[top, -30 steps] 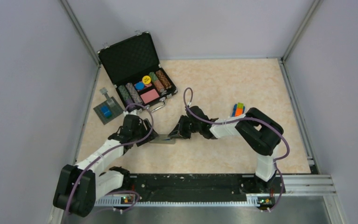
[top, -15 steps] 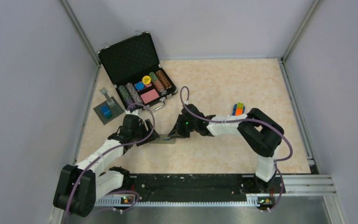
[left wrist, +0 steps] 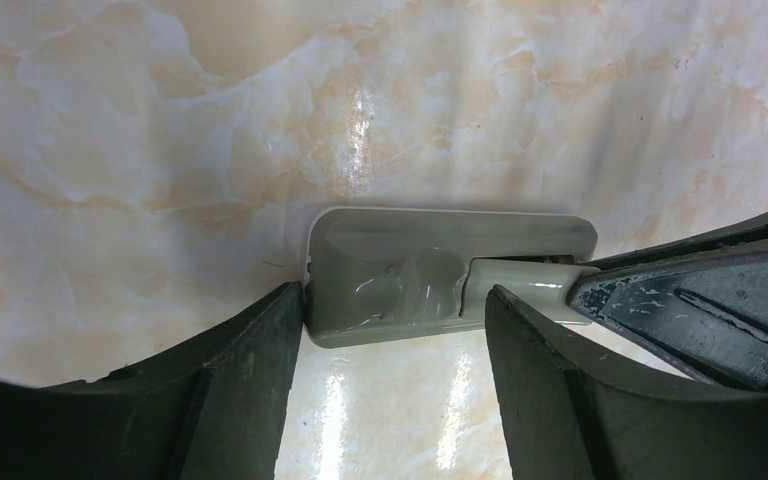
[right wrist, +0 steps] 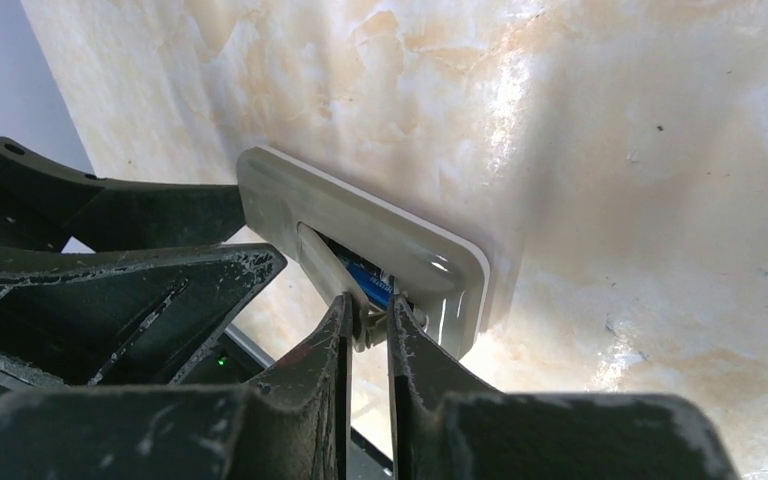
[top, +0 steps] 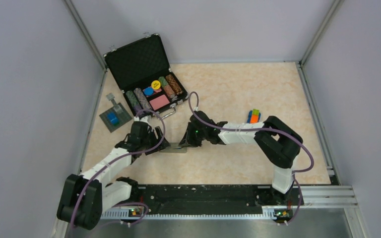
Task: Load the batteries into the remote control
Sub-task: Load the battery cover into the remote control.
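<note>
Item: remote control (top: 176, 148), back-up at centre frame, blue battery (right wrist: 367, 281) seated inside; your left gripper (left wrist: 395, 305) wide astride one end, right gripper (right wrist: 368, 312) pinched on a pale piece (left wrist: 515, 278), seemingly the cover; next, press it home squarely

No lettering is readable anywhere. The yellow round chip (top: 155, 84) in the open black case (top: 136, 59) at far left bears a dark mark, too small to read. Pale marks on the blue battery (right wrist: 370, 285) are blurred.
</note>
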Action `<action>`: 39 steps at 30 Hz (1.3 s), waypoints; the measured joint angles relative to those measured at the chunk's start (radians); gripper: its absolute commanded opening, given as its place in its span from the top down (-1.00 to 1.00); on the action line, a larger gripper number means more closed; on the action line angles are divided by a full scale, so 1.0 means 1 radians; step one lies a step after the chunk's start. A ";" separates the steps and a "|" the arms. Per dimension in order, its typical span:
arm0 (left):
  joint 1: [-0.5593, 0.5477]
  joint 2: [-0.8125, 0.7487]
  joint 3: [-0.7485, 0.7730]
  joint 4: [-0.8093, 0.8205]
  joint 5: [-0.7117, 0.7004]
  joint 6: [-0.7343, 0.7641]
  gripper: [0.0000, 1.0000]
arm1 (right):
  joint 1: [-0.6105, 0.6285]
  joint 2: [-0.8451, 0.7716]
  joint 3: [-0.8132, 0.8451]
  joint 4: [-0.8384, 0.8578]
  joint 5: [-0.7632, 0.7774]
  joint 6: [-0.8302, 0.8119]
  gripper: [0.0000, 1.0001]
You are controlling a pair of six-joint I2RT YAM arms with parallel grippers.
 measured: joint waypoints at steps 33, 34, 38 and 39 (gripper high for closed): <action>-0.005 0.015 0.002 0.014 0.066 0.000 -0.44 | 0.035 -0.005 0.121 -0.246 0.098 -0.090 0.26; -0.006 0.015 0.002 0.014 0.068 -0.001 -0.44 | 0.035 -0.005 0.124 -0.251 0.099 -0.092 0.25; -0.008 0.021 0.002 0.015 0.085 -0.005 -0.44 | 0.035 -0.005 0.137 -0.280 0.113 -0.103 0.24; -0.010 0.022 0.002 0.014 0.091 -0.006 -0.44 | 0.035 -0.005 0.140 -0.291 0.117 -0.105 0.23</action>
